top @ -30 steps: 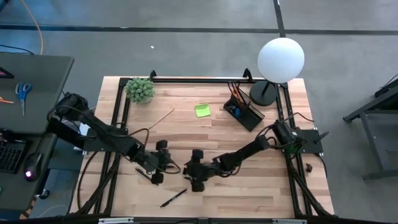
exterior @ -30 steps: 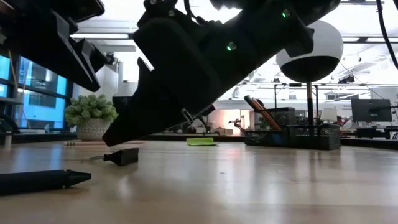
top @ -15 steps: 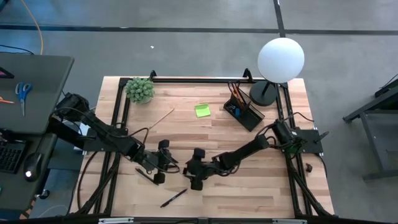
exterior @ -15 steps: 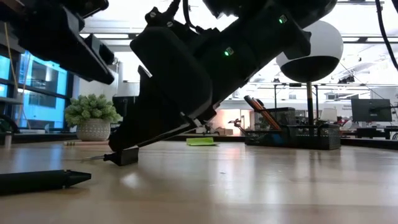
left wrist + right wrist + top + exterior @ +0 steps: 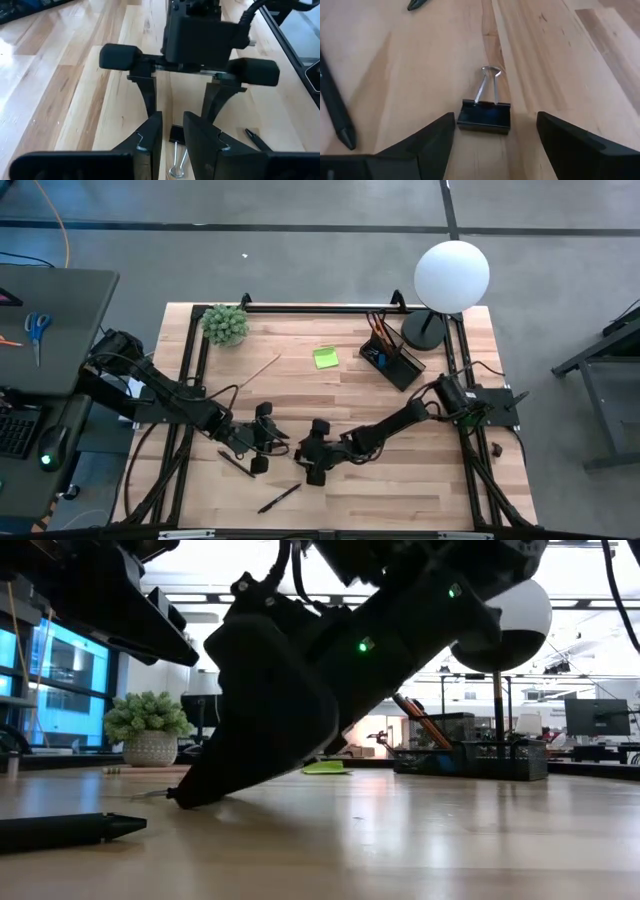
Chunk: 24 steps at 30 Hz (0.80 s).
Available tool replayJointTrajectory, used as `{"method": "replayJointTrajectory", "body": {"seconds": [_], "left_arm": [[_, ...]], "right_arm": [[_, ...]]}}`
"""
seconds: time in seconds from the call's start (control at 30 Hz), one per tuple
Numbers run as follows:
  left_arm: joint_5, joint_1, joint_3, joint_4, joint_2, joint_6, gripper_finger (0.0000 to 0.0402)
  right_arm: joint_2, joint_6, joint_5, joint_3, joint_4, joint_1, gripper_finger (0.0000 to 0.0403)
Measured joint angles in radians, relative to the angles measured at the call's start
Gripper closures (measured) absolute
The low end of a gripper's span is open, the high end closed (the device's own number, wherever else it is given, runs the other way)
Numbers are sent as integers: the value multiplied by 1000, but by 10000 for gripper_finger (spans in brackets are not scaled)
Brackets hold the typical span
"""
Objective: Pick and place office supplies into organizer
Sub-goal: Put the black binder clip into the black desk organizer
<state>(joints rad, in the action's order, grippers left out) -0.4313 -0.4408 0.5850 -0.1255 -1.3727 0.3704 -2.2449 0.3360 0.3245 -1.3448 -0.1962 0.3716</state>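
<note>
Pale wooden worktop (image 5: 420,480) of long glued planks, grain running lengthwise, edged by a black metal frame.

Landmark: a small binder clip (image 5: 484,115) lying flat near the worktop's middle — matte black folded-steel body, boxy and wedge-shaped, with two bright wire loop handles (image 5: 488,84) folded together and pointing away from the right hand. Also seen in the left wrist view (image 5: 175,135), the wire loops nearest that camera.

Right hand (image 5: 308,463) low over the clip, its two blunt dark plastic fingers (image 5: 422,145) spread wide to either side of the body, clear wood showing between each finger and the clip; nothing gripped. Seen in the low view as a bulky dark wedge (image 5: 200,790) tipped down onto the wood.

Left hand (image 5: 258,438) just beyond the clip's wire end, facing the right hand, its angular stepped fingers (image 5: 150,137) set narrow with only a slim gap between them, holding nothing.

Slim black pen (image 5: 335,107) lying beside the clip; another black pen (image 5: 279,498) nearer the worktop's front edge than the clip.

Far behind the clip: lime-green square sticky pad (image 5: 325,357), a thin wooden pencil (image 5: 262,367), and the black rectangular organizer (image 5: 392,360) with pencils standing in it, beside a white globe lamp (image 5: 451,276). Round, tufted potted plant (image 5: 225,324) at the back corner.
</note>
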Motion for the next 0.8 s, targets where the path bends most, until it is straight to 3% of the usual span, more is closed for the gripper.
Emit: {"method": "replayJointTrajectory", "body": {"seconds": [0.13, 0.47, 0.8], "left_arm": [[0, 0, 0, -1, 0, -1, 332], [-8, 0, 0, -8, 0, 0, 332], [-14, 0, 0, -8, 0, 0, 332]], "right_arm": [[-12, 2, 58, -1, -8, 11, 128], [-14, 0, 87, -1, -9, 20, 137], [-16, -6, 78, 0, -10, 20, 251]]}}
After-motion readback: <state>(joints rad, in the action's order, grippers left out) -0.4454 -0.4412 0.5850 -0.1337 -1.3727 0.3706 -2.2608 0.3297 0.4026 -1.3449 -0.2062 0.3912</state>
